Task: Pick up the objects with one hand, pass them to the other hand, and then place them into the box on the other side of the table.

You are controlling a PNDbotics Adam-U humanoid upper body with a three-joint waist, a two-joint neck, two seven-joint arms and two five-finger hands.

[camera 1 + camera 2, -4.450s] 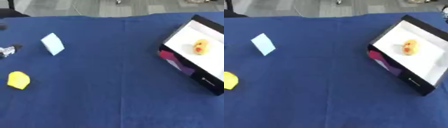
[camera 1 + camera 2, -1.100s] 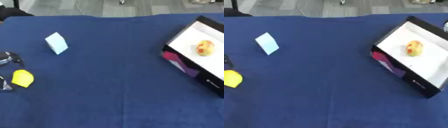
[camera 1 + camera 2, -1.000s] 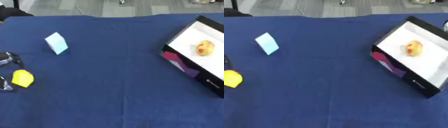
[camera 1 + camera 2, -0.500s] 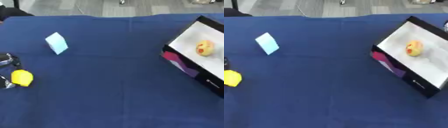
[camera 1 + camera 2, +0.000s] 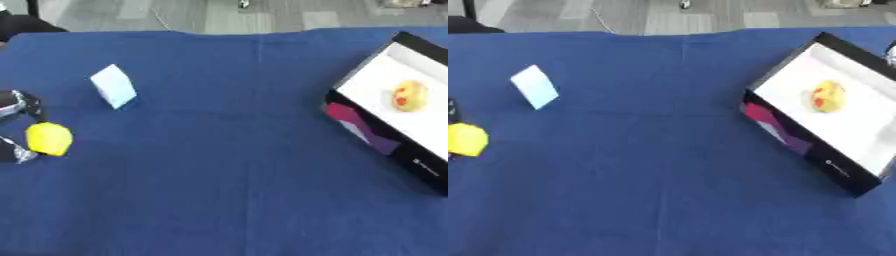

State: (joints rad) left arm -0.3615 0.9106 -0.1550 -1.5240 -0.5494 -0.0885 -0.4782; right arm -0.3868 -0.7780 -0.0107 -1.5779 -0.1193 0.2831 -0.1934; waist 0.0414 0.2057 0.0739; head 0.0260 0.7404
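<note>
A yellow rounded object point(image 5: 48, 139) is at the far left of the blue table, between the dark fingers of my left hand point(image 5: 12, 103), which reaches in from the left edge. One finger lies above it and another below point(image 5: 15, 152), and they pinch it. A light blue block-like object point(image 5: 114, 86) sits further back. The open box point(image 5: 385, 87), with a white inside and black walls, lies at the right and holds a yellow and red object point(image 5: 409, 96). My right hand shows only at the right edge of the right eye view.
The blue cloth point(image 5: 227, 165) covers the table between the left objects and the box. Grey floor lies beyond the far edge. A small pale grey part of my right hand shows at the right edge behind the box.
The yellow object has moved slightly up and right in the view between my left hand's fingers. The block and box have stayed in place.
</note>
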